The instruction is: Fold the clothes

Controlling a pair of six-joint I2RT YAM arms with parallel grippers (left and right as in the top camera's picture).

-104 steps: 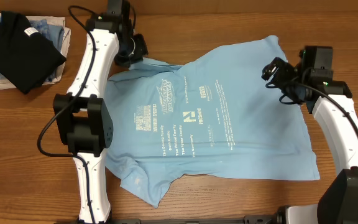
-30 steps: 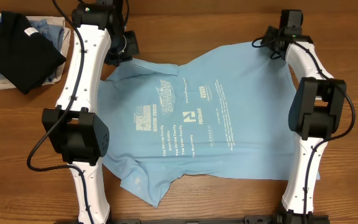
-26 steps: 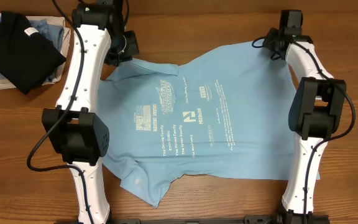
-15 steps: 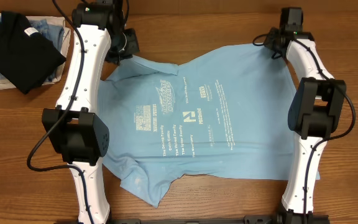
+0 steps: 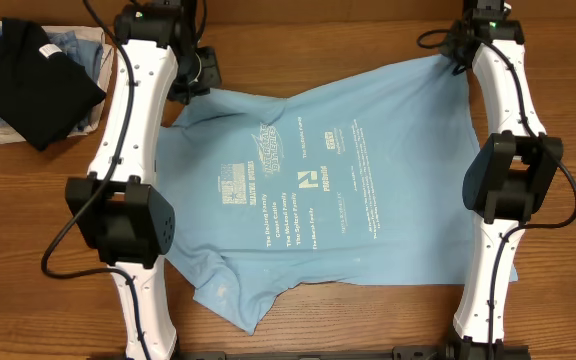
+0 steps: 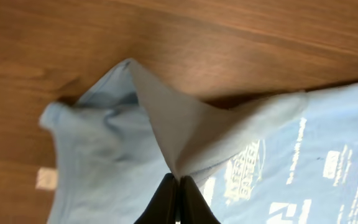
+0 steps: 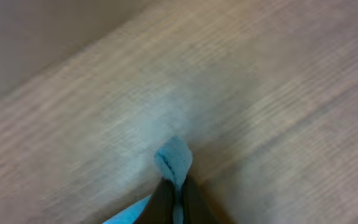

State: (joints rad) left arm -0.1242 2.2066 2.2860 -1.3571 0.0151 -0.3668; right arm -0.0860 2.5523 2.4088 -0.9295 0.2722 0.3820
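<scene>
Overhead, the desk (image 5: 368,25) carries a black folded shirt (image 5: 30,68) at its far-left corner, lying over blue and white folded garments (image 5: 80,48). Just right of that pile, the left gripper (image 5: 200,78) has its jaws pinched tight on the far-left corner of the light blue t-shirt (image 5: 408,170). The left wrist view shows a peak of cloth rising out of the closed fingertips. The t-shirt lies spread across the middle of the desk, white lettering (image 5: 288,190) facing up, with one sleeve (image 5: 233,290) crumpled toward the near edge on the left. At the far-right corner of the cloth, close to the desk's far edge, the right gripper (image 5: 456,52) is likewise clamped on the fabric; its wrist view, though blurred, shows a small blue tuft between the closed tips. Both far corners look secured, so the cloth seems about to be stretched flat. The next move probably calls for drawing the cloth taut between the two corners and letting go of them at the far edge, so it lies flatter.
</scene>
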